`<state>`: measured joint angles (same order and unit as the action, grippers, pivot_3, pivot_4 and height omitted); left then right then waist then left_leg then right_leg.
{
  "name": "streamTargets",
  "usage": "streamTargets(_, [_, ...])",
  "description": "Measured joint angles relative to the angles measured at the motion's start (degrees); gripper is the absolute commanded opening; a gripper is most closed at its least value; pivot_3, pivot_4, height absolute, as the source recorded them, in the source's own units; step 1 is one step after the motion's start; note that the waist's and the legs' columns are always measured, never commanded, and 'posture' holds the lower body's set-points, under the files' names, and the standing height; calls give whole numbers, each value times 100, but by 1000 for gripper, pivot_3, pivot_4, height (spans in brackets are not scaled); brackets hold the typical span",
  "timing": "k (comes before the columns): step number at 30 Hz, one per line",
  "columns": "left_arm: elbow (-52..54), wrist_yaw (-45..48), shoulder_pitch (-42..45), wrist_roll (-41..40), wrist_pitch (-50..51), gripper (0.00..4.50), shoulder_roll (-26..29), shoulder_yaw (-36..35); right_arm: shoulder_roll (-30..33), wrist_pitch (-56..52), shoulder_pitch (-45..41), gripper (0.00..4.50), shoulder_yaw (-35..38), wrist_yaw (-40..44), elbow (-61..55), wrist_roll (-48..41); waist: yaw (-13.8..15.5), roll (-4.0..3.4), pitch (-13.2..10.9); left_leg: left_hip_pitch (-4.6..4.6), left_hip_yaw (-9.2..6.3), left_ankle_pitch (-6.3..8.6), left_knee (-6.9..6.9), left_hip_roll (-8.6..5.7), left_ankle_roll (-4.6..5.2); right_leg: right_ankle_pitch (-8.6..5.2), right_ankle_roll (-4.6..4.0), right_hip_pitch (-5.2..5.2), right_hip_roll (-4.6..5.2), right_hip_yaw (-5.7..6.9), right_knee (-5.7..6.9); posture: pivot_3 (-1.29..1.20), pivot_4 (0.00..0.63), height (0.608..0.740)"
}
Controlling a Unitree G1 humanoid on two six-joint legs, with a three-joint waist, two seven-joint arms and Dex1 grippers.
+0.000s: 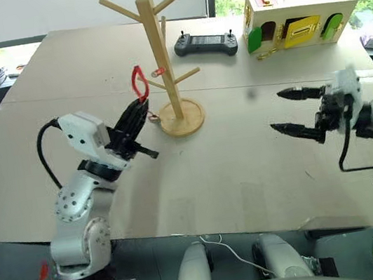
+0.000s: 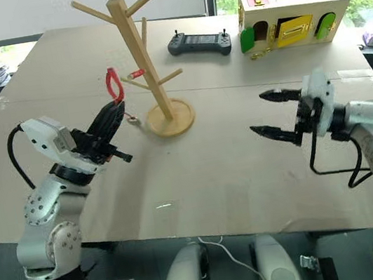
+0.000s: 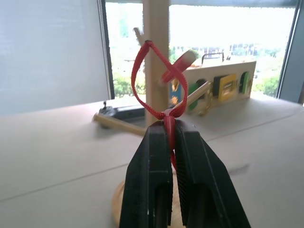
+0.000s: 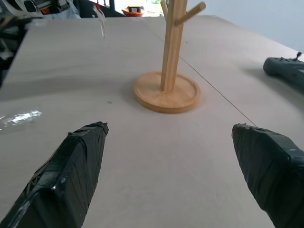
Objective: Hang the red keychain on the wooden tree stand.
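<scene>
**Left pincer grips keychain beside stand**

Left pincer is clamped on the red keychain, holding its loop upright just beside the wooden tree stand on the table. Right pincer hovers well apart, fingers spread, empty.

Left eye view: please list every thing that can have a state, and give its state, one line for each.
Small red loop keychain: held up by the left gripper, loop above the fingertips, not yet on a peg.
Left gripper: shut on the keychain.
Right gripper: open, holding nothing, above the table.
Pale wooden tree stand: upright on its round base.
Colourful wooden box: yellow door ajar.
Black handheld controller: lying flat.
</scene>
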<state>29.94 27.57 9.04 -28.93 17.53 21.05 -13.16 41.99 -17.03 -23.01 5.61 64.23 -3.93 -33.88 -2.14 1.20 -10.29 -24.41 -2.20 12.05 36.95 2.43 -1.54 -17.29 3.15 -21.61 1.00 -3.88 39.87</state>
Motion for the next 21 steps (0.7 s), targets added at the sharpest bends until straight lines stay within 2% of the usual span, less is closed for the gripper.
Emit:
streamTargets(11, [27, -534, 113, 435, -141, 40, -516, 708, 185, -707, -817, 4500, 206, 290, 10, -584, 21, -1, 0, -10, 2, 3, 9, -2, 5, 0, 0, -2, -1, 0, -7, 0, 150, 740])
streamTargets(21, [-407, -784, 546, 746, -468, 40, -795, 769, 223, -777, -699, 4500, 241, 257, -96, -575, 23, -1, 0, -11, 2, 3, 11, -2, 6, 0, 0, -3, -1, 0, -6, 0, 150, 740])
